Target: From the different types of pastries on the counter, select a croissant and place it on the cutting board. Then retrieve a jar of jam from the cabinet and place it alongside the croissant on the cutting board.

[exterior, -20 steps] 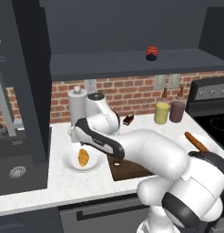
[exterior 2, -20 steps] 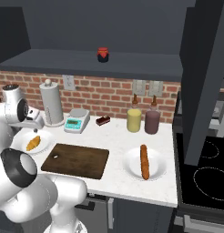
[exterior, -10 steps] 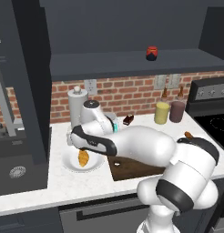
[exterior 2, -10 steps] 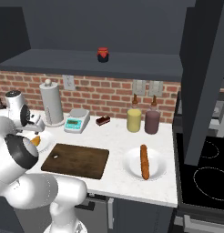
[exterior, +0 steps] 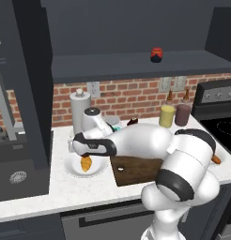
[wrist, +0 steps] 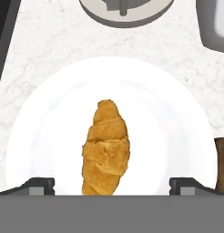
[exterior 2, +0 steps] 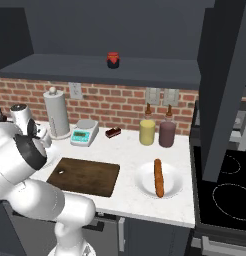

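The counter [exterior 2: 126, 192] is carrying everything but the jam, with the cutting board [exterior 2: 85, 175] sitting bare just beside the white plate [wrist: 36, 136]. The croissant [wrist: 106, 148] is lying on that plate, and the gripper [wrist: 111, 184] is hanging over it with its tips spread wide, either side of the pastry, holding nothing. Jar of jam [exterior 2: 113, 60] is waiting up on the cabinet [exterior 2: 95, 70] shelf. My worry: the tapered end is squirting out if the pinch lands off-centre.
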